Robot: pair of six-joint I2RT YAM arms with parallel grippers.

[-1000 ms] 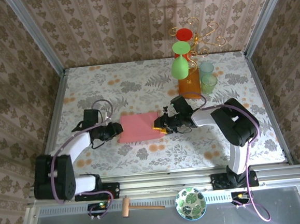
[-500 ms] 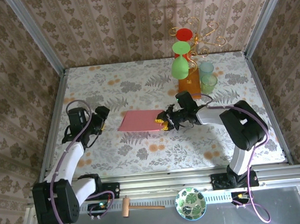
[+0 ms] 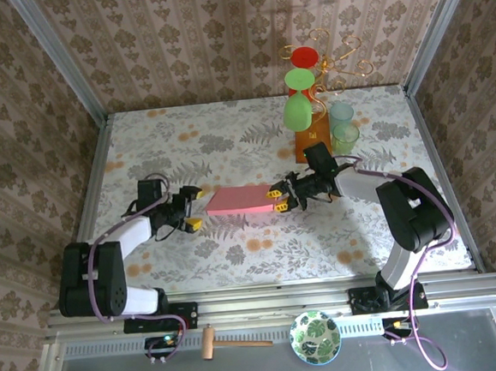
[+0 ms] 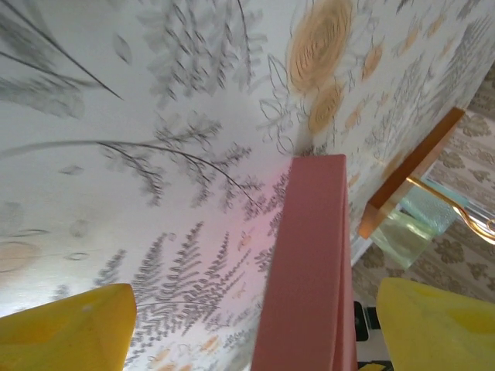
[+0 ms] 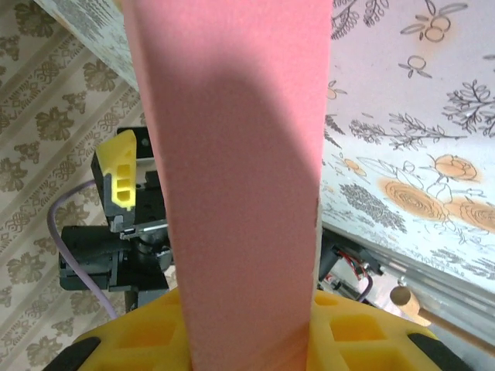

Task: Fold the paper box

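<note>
The pink paper box point(image 3: 239, 198) is lifted off the floral table and seen from above with its broad top face and front side showing. My right gripper point(image 3: 276, 198) is shut on its right end; in the right wrist view the box point(image 5: 232, 154) rises from between the yellow fingers point(image 5: 363, 340). My left gripper point(image 3: 194, 209) stands open at the box's left end. In the left wrist view the box point(image 4: 309, 270) runs between the two wide-apart yellow fingertips point(image 4: 66, 325), nearer the right one, and neither touches it.
An orange-brown wooden block point(image 3: 313, 137), pale green cups point(image 3: 343, 126) and a gold stand with green and red discs point(image 3: 302, 82) sit at the back right. A wooden mallet point(image 3: 230, 343) and a leaf-patterned bowl point(image 3: 316, 336) lie on the near rail. Walls enclose three sides.
My left gripper let go of the box, opened wide, swung out to the left and came back to its left end. My right gripper moved right and tilted the box.
</note>
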